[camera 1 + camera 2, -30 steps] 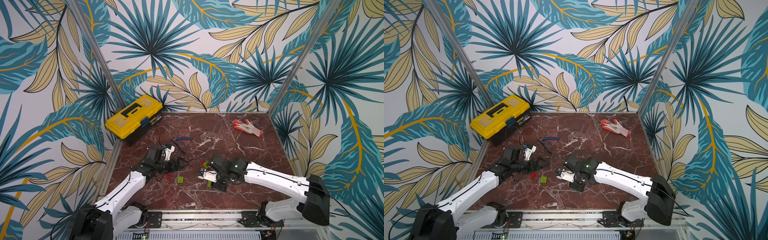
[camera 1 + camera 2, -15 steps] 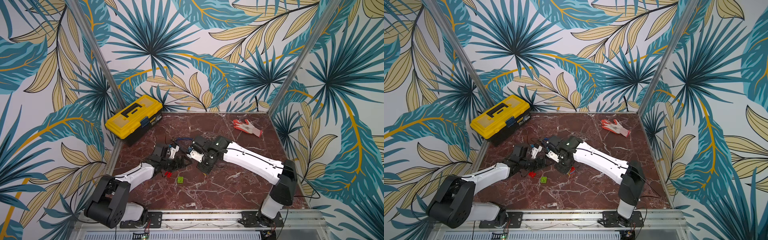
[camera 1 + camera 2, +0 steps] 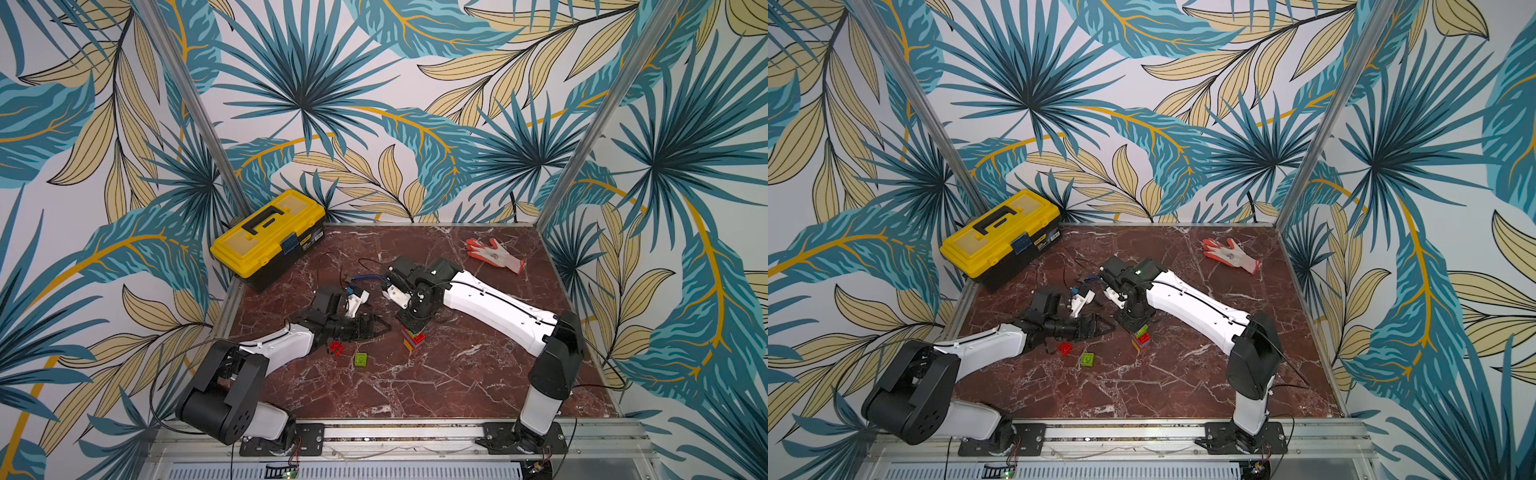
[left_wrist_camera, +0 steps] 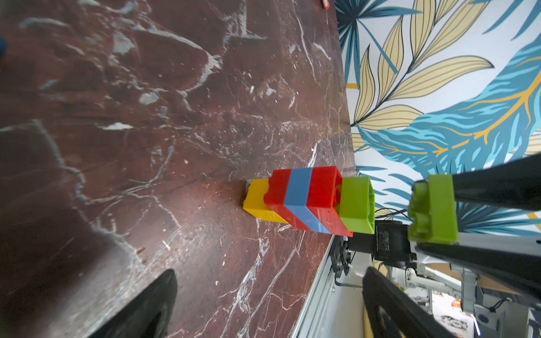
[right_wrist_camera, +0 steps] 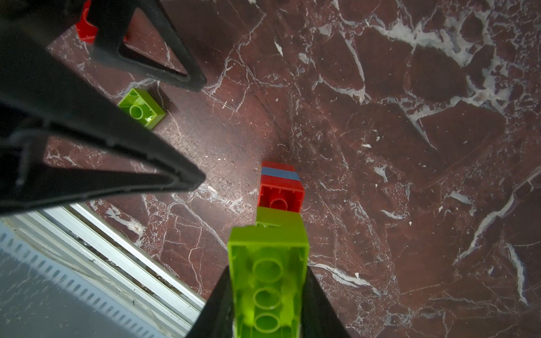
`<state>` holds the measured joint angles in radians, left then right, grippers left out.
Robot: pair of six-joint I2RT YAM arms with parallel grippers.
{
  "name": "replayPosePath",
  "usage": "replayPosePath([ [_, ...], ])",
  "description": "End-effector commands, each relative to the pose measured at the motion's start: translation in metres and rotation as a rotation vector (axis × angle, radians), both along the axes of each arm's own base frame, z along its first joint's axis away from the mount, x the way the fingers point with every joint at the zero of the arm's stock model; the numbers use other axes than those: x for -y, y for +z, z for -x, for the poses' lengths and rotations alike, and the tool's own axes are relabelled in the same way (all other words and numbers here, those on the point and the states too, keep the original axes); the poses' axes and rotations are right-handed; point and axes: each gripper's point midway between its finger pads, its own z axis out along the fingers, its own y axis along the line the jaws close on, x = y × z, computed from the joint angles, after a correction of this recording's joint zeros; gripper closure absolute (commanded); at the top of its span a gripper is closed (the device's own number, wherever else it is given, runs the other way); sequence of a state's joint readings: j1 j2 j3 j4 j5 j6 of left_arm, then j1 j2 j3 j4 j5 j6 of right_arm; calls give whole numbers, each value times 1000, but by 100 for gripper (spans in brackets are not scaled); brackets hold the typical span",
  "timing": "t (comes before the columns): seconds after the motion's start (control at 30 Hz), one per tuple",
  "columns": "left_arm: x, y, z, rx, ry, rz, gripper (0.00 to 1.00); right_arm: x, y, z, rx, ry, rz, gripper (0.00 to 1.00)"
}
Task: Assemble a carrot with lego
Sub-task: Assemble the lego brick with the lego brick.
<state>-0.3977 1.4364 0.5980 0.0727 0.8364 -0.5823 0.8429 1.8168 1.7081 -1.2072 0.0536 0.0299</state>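
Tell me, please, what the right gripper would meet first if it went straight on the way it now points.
The carrot: the right gripper points down, and its green brick hangs just above the carrot's green top, seemingly in line.

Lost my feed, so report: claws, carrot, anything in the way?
Right claw shut on long green brick, just above carrot. Left claw open, empty, beside carrot. Loose red brick, square green brick aside; nothing blocking.

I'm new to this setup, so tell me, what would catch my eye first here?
The colourful carrot stack standing in the middle, with the right gripper holding a lime-green brick just above it, not touching. Next, the bright yellow toolbox in the far left corner, and the open left gripper beside the stack.
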Motion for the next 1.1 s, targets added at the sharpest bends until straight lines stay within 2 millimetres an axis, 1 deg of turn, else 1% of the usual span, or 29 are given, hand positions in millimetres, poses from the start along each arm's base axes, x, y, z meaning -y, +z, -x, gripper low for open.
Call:
replayPosePath([
  [0.0, 18, 24, -3, 104, -77, 48, 1, 5, -10, 4, -43, -41, 23, 68],
  [0.37, 28, 16, -3, 85, -98, 34, 1, 7, -24, 6, -83, -78, 30, 68],
  [0.77, 28, 6, -4, 66, -95, 19, 1, 12, -33, 4, -94, -114, 48, 68],
  [1.07, 29, 6, -5, 62, -96, 19, 1, 12, -36, 4, -111, -129, 44, 68],
])
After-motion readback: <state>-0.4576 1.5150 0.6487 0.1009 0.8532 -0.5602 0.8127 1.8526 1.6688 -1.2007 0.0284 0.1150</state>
